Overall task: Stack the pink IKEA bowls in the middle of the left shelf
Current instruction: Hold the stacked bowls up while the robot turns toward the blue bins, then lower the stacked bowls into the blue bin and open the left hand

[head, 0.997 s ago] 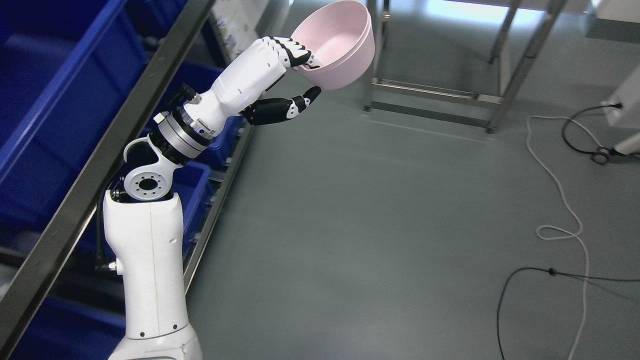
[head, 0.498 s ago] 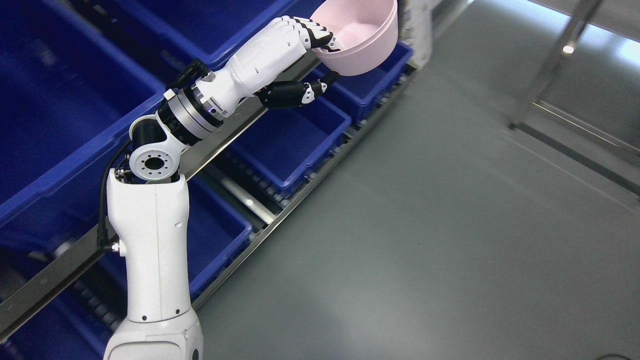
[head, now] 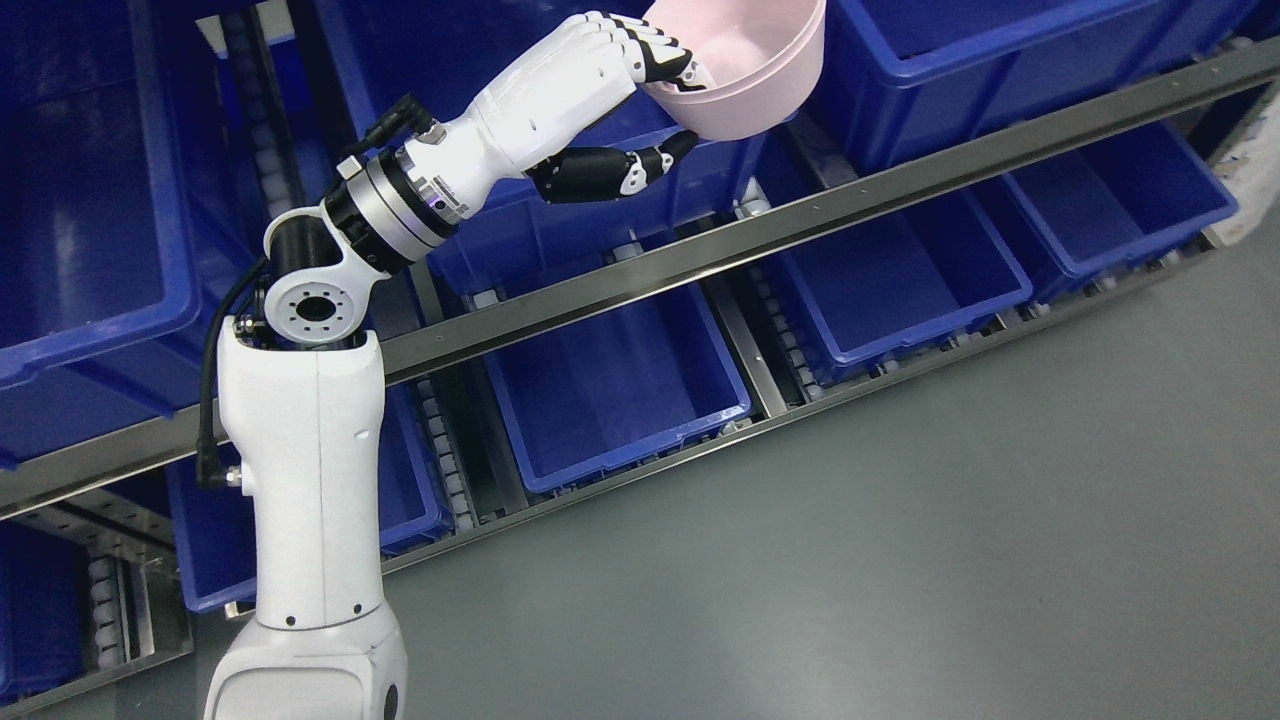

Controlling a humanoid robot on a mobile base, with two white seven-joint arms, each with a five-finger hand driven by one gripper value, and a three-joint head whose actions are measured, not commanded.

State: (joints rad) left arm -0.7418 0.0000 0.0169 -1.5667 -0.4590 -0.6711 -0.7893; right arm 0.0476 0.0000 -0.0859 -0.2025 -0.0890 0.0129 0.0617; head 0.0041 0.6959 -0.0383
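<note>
Pink bowl (head: 745,60) sits tilted at the top of the view, pinched at its rim by the left hand (head: 640,100), fingers inside and thumb beneath, so the robot should level it above the blue bins (head: 620,380) before lowering it squarely.
</note>
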